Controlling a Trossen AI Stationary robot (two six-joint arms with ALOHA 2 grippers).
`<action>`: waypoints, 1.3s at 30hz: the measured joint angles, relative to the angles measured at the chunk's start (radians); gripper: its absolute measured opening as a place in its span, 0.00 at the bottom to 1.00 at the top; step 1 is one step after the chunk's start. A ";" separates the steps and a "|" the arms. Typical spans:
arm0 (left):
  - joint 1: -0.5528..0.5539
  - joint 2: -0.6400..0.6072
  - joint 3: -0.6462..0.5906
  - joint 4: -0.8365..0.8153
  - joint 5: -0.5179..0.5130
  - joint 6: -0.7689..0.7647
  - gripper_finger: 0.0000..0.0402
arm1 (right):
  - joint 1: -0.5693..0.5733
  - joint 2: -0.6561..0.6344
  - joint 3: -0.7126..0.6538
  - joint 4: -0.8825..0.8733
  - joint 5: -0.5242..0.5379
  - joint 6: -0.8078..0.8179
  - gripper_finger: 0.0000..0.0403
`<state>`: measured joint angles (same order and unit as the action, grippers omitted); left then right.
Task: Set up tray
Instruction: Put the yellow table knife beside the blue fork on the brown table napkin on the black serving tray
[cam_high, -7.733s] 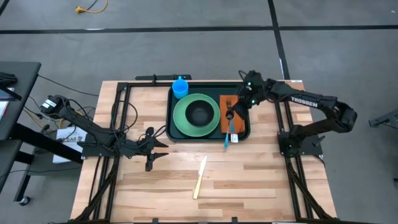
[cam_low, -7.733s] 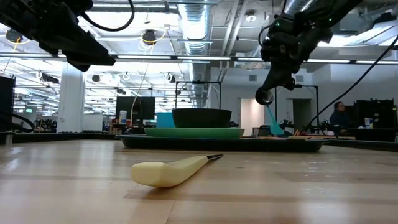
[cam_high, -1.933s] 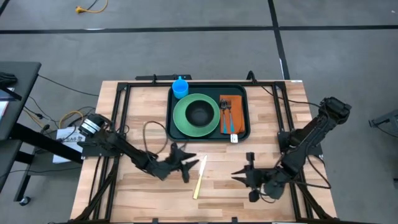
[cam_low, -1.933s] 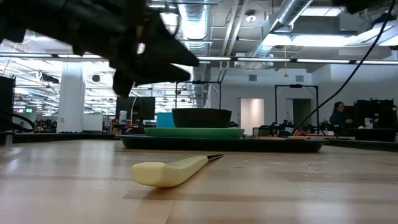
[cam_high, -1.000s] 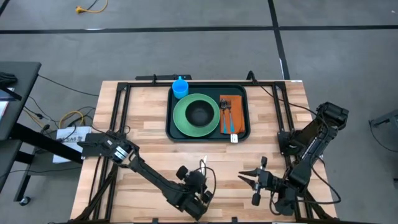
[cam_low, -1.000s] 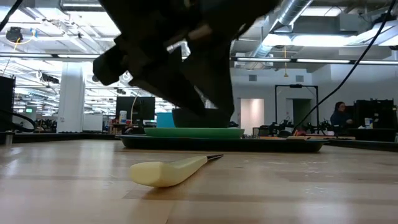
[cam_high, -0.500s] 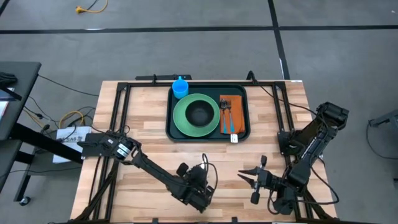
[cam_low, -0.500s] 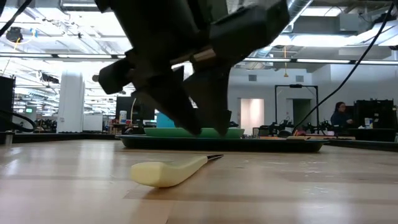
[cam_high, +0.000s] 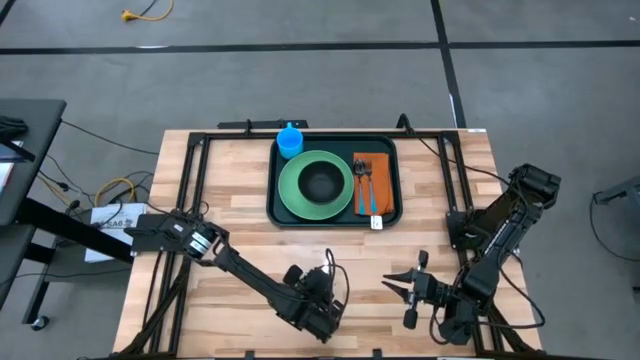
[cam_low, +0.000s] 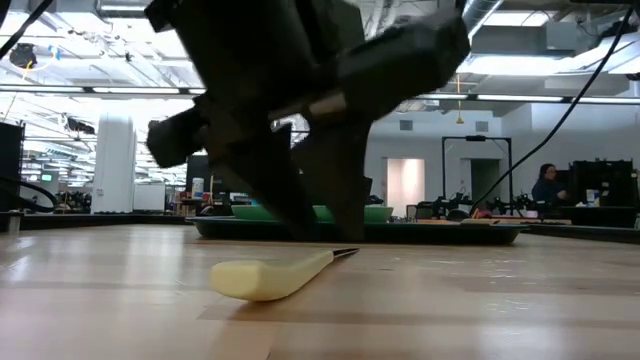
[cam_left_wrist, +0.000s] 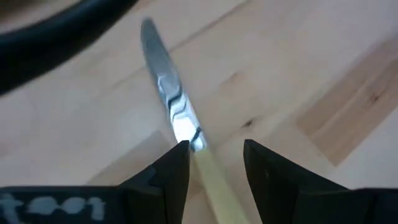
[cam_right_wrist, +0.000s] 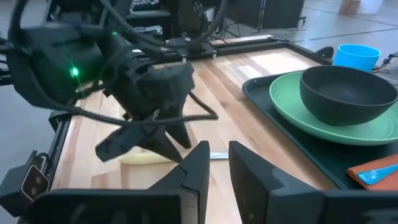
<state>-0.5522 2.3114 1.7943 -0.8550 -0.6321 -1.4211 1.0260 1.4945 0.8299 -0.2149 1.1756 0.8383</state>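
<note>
A knife (cam_low: 268, 277) with a cream handle and a silver blade (cam_left_wrist: 163, 81) lies flat on the wooden table, near its front edge. My left gripper (cam_low: 322, 232) stands over it, open. One finger (cam_left_wrist: 175, 163) is on each side of the spot where blade meets handle; whether they touch it, I cannot tell. The gripper hides most of the knife in the high view. My right gripper (cam_high: 396, 289) waits to the right of the knife, above the table, with a narrow gap (cam_right_wrist: 219, 150) and nothing in it. The dark green tray (cam_high: 273, 195) sits at the far middle.
On the tray stand a light green plate (cam_high: 292, 190) with a black bowl (cam_high: 320, 182), a blue cup (cam_high: 289, 141) and an orange napkin (cam_high: 367, 200) with cutlery. Black frame rails (cam_high: 195, 190) run along the table's left and right sides.
My left gripper has sunk toward the knife and turned a good deal, so that its fingers now reach down on either side of it close to the table. The knife has stayed where it was.
</note>
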 joint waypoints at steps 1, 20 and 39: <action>0.000 0.011 0.000 0.002 0.009 -0.002 0.35 | 0.000 0.000 0.000 0.001 0.000 0.000 0.14; 0.005 0.045 0.001 -0.008 0.044 -0.019 0.31 | 0.001 0.000 0.000 0.007 -0.032 0.000 0.14; 0.001 0.048 0.000 -0.008 0.018 0.024 0.08 | 0.001 0.000 0.000 0.006 -0.030 0.000 0.14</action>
<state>-0.5510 2.3592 1.7947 -0.8627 -0.6140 -1.3972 1.0271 1.4940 0.8303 -0.2086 1.1458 0.8379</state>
